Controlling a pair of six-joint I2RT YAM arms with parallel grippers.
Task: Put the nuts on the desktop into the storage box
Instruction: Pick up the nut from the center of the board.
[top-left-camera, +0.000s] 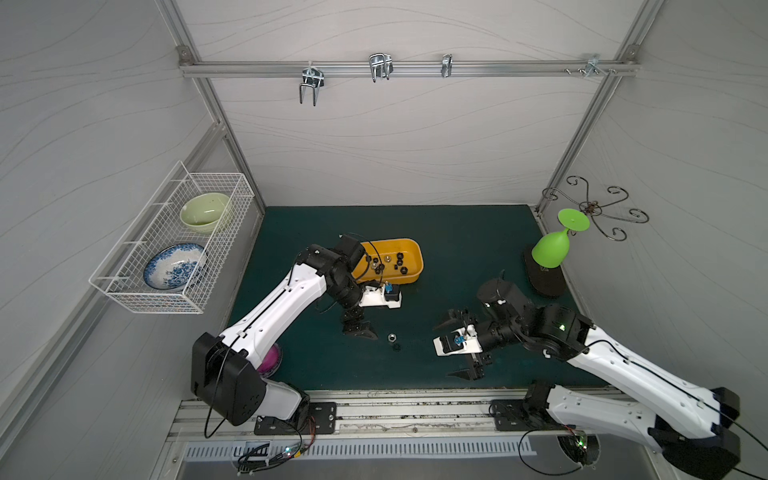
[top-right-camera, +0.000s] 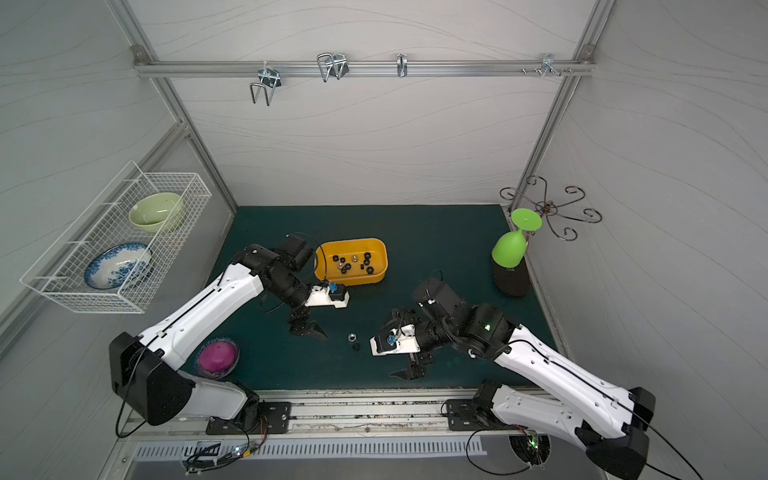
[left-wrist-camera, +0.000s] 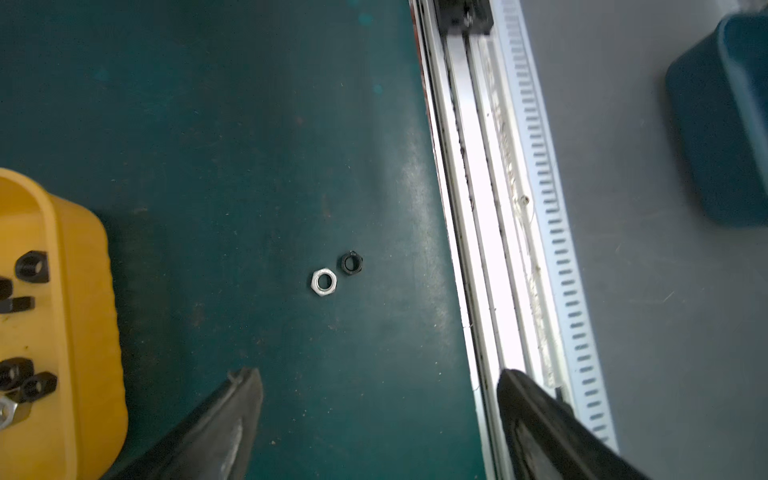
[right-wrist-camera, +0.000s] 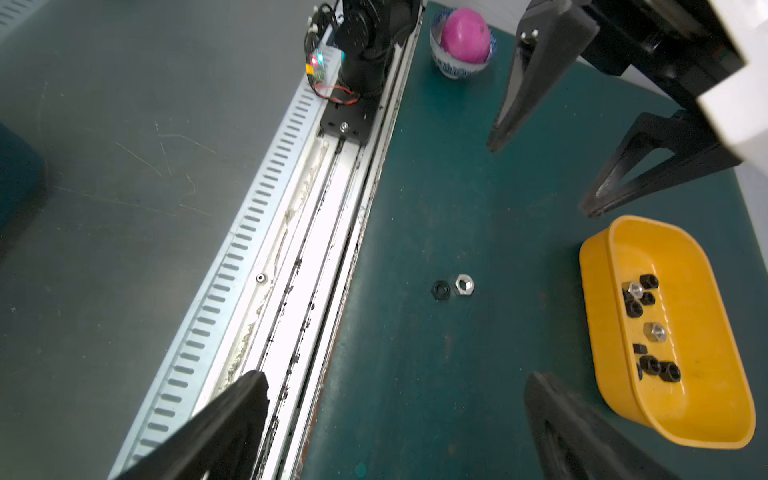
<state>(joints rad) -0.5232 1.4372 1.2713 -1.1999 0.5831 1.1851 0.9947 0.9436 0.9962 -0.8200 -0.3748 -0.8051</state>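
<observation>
while left claw gapes, two nuts lie on desktop

You have one silver nut and one black nut loose on the desktop. One storage box holds about nine more nuts, two silver.

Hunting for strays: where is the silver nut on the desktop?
In both top views the silver nut lies on the desktop near its front edge, beside a black nut, between the left hand and right hand.
</observation>
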